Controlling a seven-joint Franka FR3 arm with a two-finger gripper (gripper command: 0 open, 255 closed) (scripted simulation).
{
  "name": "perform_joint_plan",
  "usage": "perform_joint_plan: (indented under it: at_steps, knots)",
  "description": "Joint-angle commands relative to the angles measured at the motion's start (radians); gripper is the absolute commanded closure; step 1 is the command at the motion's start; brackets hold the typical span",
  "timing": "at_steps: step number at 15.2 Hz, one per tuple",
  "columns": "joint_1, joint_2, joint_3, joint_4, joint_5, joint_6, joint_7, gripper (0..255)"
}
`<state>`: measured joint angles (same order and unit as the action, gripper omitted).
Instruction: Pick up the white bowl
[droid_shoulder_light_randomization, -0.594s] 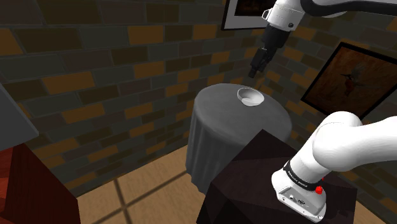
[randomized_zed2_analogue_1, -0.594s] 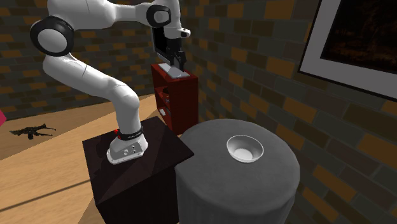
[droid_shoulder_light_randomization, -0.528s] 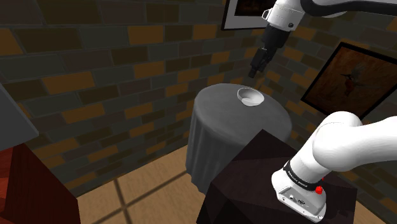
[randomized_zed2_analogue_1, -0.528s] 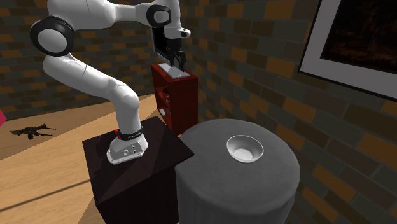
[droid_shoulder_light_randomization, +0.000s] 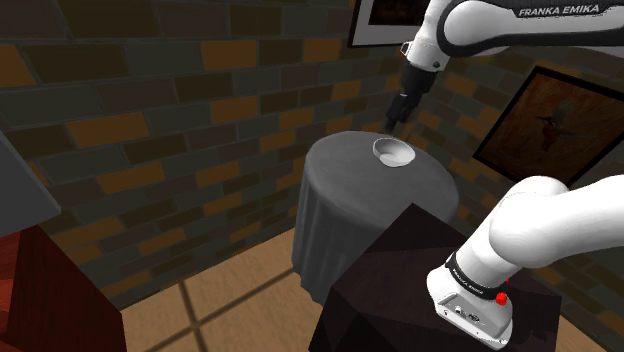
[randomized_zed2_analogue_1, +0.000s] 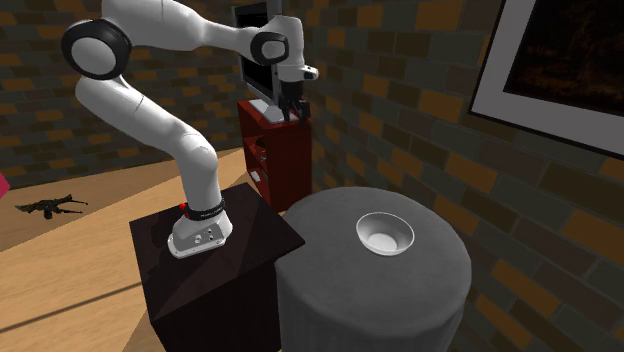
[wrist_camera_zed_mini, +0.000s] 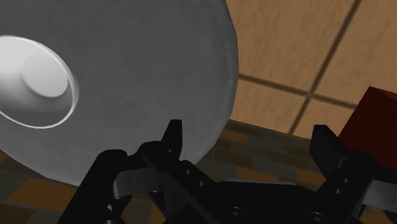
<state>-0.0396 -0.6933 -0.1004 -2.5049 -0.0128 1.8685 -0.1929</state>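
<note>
A white bowl (droid_shoulder_light_randomization: 394, 152) stands upright on a round grey-draped table (droid_shoulder_light_randomization: 350, 190), toward the table's far side by the brick wall. The second exterior view has the bowl (randomized_zed2_analogue_1: 385, 233) on the table (randomized_zed2_analogue_1: 330, 260) too. My black gripper (droid_shoulder_light_randomization: 396, 118) hangs in the air high up and off to the side of the bowl. In the second exterior view the gripper (randomized_zed2_analogue_1: 292, 108) is high and off to the left of the bowl. In the wrist view the gripper (wrist_camera_zed_mini: 248, 143) is open, with nothing between its fingers (wrist_camera_zed_mini: 172, 137), and the bowl (wrist_camera_zed_mini: 35, 79) lies off to one side.
The dark stand (randomized_zed2_analogue_1: 215, 260) adjoins the table. A red cabinet (randomized_zed2_analogue_1: 275, 150) stands behind the arm. Framed pictures (droid_shoulder_light_randomization: 545, 120) hang on the brick wall close to the arm. A small dark object (randomized_zed2_analogue_1: 45, 207) lies on the wooden floor.
The arm has swung the gripper toward the table, rightward in the second exterior view, and slightly lower in the shoulder view. The bowl has not moved.
</note>
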Motion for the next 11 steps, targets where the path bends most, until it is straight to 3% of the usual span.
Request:
perform_joint_plan:
  at_steps: [1, 11]
  knots:
    - [-0.013, 0.050, -0.026, -0.007, -0.020, 0.051, -0.029, 0]
    - [-0.068, 0.346, -0.155, 0.022, -0.086, 0.292, -0.169, 0]
